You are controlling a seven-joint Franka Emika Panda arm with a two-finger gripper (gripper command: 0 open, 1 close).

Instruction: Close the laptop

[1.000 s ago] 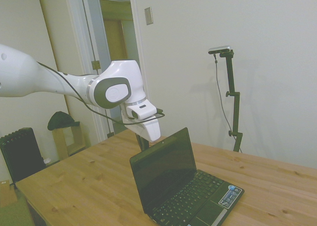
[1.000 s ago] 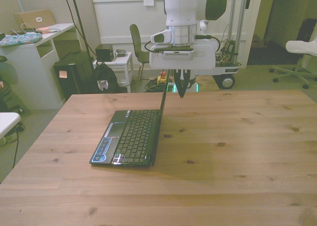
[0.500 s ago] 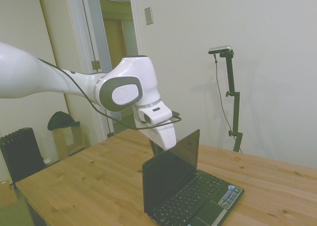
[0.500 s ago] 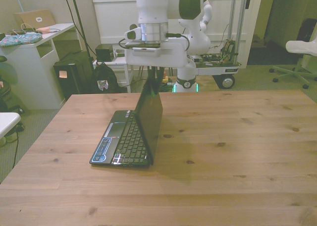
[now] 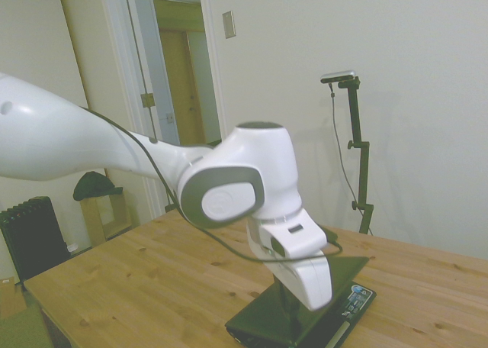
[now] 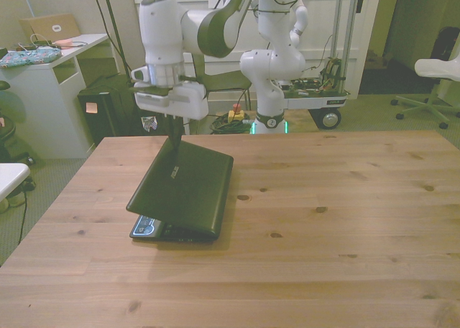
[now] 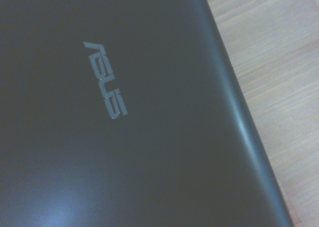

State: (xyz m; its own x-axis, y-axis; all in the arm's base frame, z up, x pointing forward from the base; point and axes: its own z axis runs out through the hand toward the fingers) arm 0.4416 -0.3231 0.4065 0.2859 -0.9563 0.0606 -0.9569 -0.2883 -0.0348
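Front view shows the laptop [image 6: 185, 188] lid stiff, slick, nearly down—press its free 9 o'clock edge flat; the fingers are closed.

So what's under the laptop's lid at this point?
The black laptop's lid hangs nearly shut over its base, a gap left along its free edge. Only the blue-white sticker at the palm rest corner shows beneath; keyboard and screen are covered.

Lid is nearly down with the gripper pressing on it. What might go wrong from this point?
The laptop lid still shows a gap above the sticker corner; lifting away now may leave it ajar. The gripper presses near the lid's far part, so the tips might slide across the glossy surface. Pushing harder risks stressing the lid.
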